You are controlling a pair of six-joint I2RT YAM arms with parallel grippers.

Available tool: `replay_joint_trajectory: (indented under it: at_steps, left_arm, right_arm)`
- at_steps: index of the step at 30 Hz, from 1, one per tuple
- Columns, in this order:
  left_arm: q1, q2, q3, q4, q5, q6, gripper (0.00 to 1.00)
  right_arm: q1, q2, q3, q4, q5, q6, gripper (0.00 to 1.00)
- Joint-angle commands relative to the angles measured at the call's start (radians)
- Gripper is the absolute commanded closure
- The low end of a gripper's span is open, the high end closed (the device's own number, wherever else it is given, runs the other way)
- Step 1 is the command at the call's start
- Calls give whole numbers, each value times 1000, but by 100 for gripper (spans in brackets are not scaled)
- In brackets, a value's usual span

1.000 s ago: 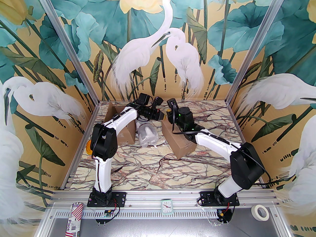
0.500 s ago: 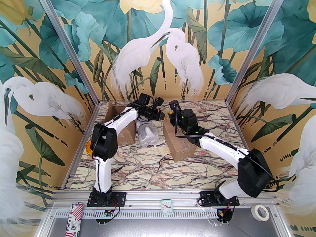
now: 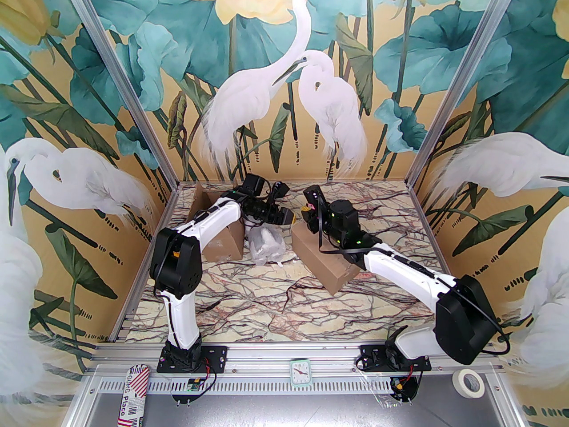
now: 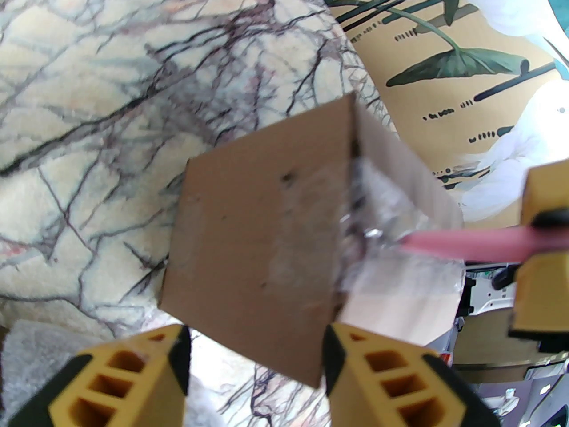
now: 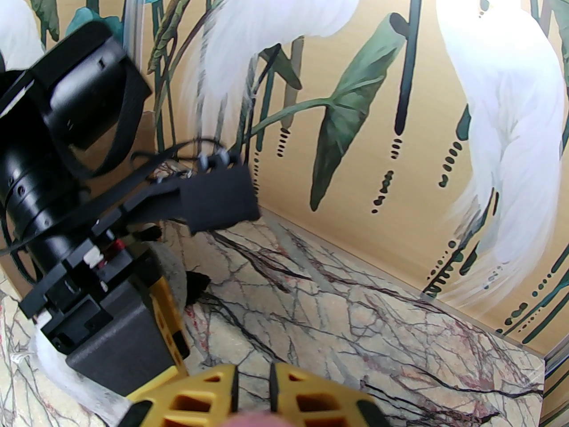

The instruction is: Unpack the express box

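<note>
While the right gripper [image 4: 531,240] pinches a thin pink tool [image 4: 462,243] tight between its yellow fingers, the tool's tip rests on the clear tape that runs over one edge of the closed cardboard box [image 3: 318,260]. That box sits on the marble table [image 3: 275,300], towards the back and under the right arm's wrist. Just left of the box, the left gripper [image 4: 255,345] hangs with its fingers spread wide, gripping nothing, pointed at the box's nearest corner; whether it touches the cardboard cannot be told. A bundle of bubble wrap [image 3: 266,243] lies on the table just beside the box, on its left. Further left of the box, partly behind the left arm, stands a second cardboard box [image 3: 224,240] with a flap raised
</note>
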Motion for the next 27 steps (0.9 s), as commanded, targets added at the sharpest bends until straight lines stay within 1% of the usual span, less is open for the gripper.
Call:
replay_joint_trajectory:
  at_steps: [1, 3, 8, 12, 15, 19, 23, 27]
  left_arm:
    - [-4, -19, 39, -30, 63, 47, 41]
    - [-8, -7, 46, -36, 107, 46, 40]
    - [-39, 38, 65, -89, 133, 81, 39]
    - [-67, 91, 102, -128, 117, 106, 39]
    - [-71, 125, 122, -137, 115, 101, 41]
    - [-70, 146, 128, -134, 96, 96, 50]
    - [-67, 162, 126, -137, 82, 92, 62]
    - [-57, 173, 123, -135, 79, 83, 71]
  right_arm:
    - [2, -2, -3, -26, -41, 9, 100]
    - [2, -4, -5, -26, -41, 7, 100]
    - [2, -4, -5, -32, -40, -2, 100]
    - [2, 1, 0, -32, -41, -4, 100]
    - [2, 1, 2, -31, -44, -9, 100]
    - [0, -3, -3, -30, -38, -20, 100]
    - [1, -12, -10, -35, -23, -37, 100]
    - [2, -28, -24, -40, -15, -53, 100]
